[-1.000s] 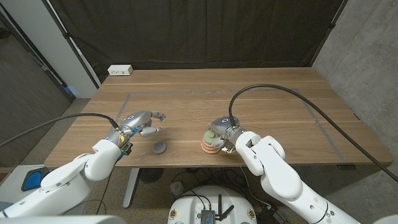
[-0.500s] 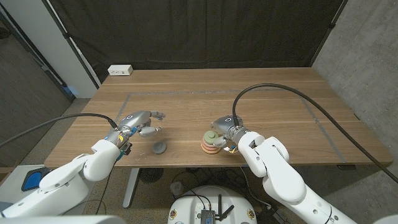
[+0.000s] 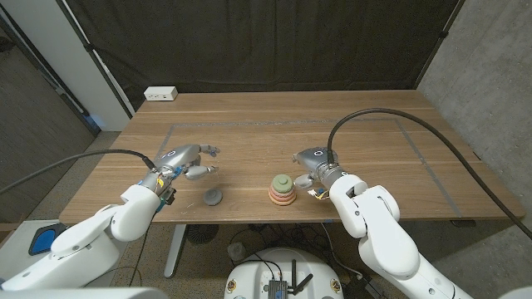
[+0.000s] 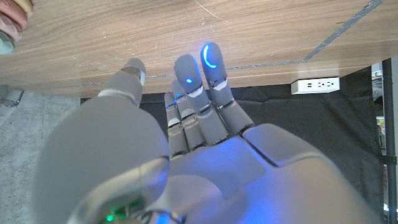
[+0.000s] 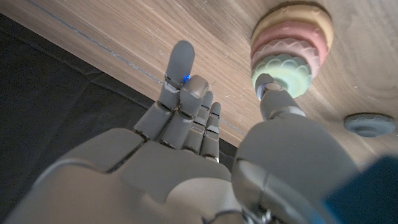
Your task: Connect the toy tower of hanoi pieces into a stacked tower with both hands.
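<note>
Looking down from the head view, you have the stacked toy tower of scalloped rings (image 3: pixel 282 190), orange at the base, pink above it and a sage-green piece on top, standing upright on the wooden bench (image 3: pixel 274 133) near its front edge, at about six o'clock from the bench's middle. Your right robot hand (image 3: pixel 313 166) sits just beside the tower at its three o'clock, apart from it, fingers spread and holding nothing. In the right wrist view the same robot hand (image 5: pixel 186 130) shows its fingers extended and loosely together with the thumb tip reaching close to the green top piece of the tower (image 5: pixel 291 53); you cannot tell from that view whether the thumb touches it.

The loose grey round disc piece (image 3: pixel 213 197) lies flat on the bench at the tower's nine o'clock, well apart from it. It also appears in the right wrist view (image 5: pixel 369 123), beyond the tower.

Your left robot hand (image 3: pixel 189 162) hovers at about eleven o'clock from the grey disc, near it but not touching, fingers apart and empty. The left wrist view shows this robot hand (image 4: pixel 186 124) with fingers straight and side by side, blue lights glowing on the fingertips (image 4: pixel 210 59).

A white power strip (image 3: pixel 160 94) rests at the bench's far left corner.
</note>
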{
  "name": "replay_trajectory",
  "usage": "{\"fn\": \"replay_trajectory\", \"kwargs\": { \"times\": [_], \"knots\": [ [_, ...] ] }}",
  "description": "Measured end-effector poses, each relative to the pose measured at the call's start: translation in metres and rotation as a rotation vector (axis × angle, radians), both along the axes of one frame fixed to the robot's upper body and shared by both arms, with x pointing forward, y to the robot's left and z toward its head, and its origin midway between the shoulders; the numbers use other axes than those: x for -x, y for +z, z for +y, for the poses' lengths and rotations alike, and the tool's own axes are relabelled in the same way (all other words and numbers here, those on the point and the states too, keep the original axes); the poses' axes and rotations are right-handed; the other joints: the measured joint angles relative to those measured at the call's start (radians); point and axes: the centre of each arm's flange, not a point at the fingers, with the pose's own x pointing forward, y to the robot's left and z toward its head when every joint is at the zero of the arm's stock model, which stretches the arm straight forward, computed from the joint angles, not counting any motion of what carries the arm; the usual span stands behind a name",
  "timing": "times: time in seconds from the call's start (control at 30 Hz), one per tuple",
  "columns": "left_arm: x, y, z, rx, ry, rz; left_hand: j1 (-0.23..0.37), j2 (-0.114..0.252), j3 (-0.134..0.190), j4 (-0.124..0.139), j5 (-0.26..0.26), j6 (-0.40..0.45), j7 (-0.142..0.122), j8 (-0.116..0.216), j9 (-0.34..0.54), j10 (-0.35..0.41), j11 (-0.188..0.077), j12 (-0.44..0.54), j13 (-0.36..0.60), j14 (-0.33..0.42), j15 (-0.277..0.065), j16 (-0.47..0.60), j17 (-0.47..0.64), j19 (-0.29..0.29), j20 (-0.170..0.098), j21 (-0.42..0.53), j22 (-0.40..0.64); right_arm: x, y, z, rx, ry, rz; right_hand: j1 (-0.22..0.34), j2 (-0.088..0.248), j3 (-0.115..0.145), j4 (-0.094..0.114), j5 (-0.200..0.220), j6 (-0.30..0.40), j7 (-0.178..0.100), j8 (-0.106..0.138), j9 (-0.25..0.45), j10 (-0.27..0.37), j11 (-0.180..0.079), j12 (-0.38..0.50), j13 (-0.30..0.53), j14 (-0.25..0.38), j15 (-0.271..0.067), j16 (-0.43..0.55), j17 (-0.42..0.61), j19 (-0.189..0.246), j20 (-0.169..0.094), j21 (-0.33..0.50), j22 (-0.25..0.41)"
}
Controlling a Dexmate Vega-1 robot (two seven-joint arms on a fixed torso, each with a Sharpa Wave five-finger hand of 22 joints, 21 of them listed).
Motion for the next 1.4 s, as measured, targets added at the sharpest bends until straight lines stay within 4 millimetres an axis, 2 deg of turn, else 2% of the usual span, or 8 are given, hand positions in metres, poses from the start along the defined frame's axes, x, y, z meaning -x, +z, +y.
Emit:
{"fn": "replay_trajectory", "kwargs": {
  "times": [0.2, 0.4, 0.43, 0.53, 0.7, 1.4],
  "knots": [
    [0.002, 0.000, -0.002, 0.017, 0.008, -0.003, 0.000, 0.000, 0.000, 0.000, 0.000, 0.000, 0.000, 0.000, 0.000, -0.004, 0.004, 0.000, -0.002, 0.000, 0.000, 0.000, -0.001, 0.000, 0.000, 0.000, 0.000, 0.001, 0.001, -0.013, -0.051, -0.018, -0.039, 0.009, 0.009, 0.008, 0.000, 0.000, 0.020, -0.009, 0.014, 0.005, 0.018, -0.007, 0.008, 0.003, 0.000, 0.000, 0.007, 0.003, 0.004, 0.004, 0.000, 0.000],
    [0.003, -0.004, -0.004, 0.041, 0.012, -0.002, 0.000, 0.000, 0.000, 0.000, 0.000, 0.000, 0.000, 0.000, 0.000, -0.004, 0.004, 0.000, -0.003, 0.000, 0.000, 0.000, 0.000, 0.000, 0.000, 0.000, 0.000, 0.004, 0.000, -0.024, -0.105, -0.032, -0.081, 0.015, 0.015, 0.013, -0.004, 0.000, 0.025, -0.015, 0.018, 0.007, 0.022, -0.011, 0.008, 0.007, 0.010, -0.003, 0.011, 0.003, 0.011, -0.003, 0.000, 0.000],
    [0.003, -0.004, -0.003, 0.048, 0.021, -0.009, 0.000, 0.000, 0.000, 0.000, 0.000, 0.000, 0.000, 0.000, 0.000, -0.004, 0.004, 0.000, -0.003, 0.000, 0.000, 0.000, -0.001, 0.000, 0.000, 0.000, 0.000, 0.005, -0.005, -0.030, -0.113, -0.044, -0.076, 0.015, 0.015, 0.013, -0.004, 0.000, 0.025, -0.014, 0.018, 0.009, 0.024, -0.013, 0.008, 0.007, 0.010, -0.003, 0.011, 0.003, 0.011, -0.003, 0.000, 0.000],
    [0.003, -0.004, -0.006, 0.055, 0.015, -0.009, 0.000, 0.000, 0.000, 0.000, 0.000, -0.002, -0.002, 0.000, 0.000, -0.004, 0.003, 0.000, -0.002, 0.000, 0.000, 0.000, 0.001, 0.000, 0.000, 0.000, 0.000, 0.006, -0.001, -0.031, -0.138, -0.037, -0.105, 0.021, 0.021, 0.013, -0.004, 0.000, 0.029, -0.018, 0.018, 0.010, 0.024, -0.013, 0.008, 0.007, 0.010, -0.003, 0.011, 0.003, 0.011, -0.003, 0.000, 0.000],
    [0.003, -0.003, -0.008, 0.072, 0.026, -0.023, -0.003, -0.003, 0.000, 0.000, 0.000, -0.004, -0.004, 0.000, 0.000, -0.009, -0.002, 0.000, 0.000, 0.000, 0.000, 0.000, 0.002, 0.000, 0.000, 0.000, 0.000, 0.009, -0.010, -0.047, -0.173, -0.051, -0.130, 0.021, 0.021, 0.017, -0.008, 0.000, 0.036, -0.014, 0.025, 0.015, 0.024, -0.013, 0.008, 0.012, 0.010, -0.003, 0.011, 0.003, 0.011, -0.003, 0.000, 0.000],
    [-0.003, 0.000, -0.015, 0.065, 0.038, -0.007, -0.006, -0.006, 0.000, 0.000, 0.000, -0.026, -0.010, -0.008, 0.002, -0.033, -0.004, -0.010, 0.009, 0.000, 0.000, 0.000, -0.001, 0.000, 0.000, -0.004, -0.005, 0.007, -0.028, -0.077, -0.241, -0.076, -0.197, 0.057, 0.017, 0.025, -0.016, 0.000, 0.021, -0.029, 0.025, 0.024, 0.029, -0.018, 0.008, 0.022, 0.014, -0.007, 0.018, 0.001, 0.011, -0.003, 0.000, -0.005]
  ]
}}
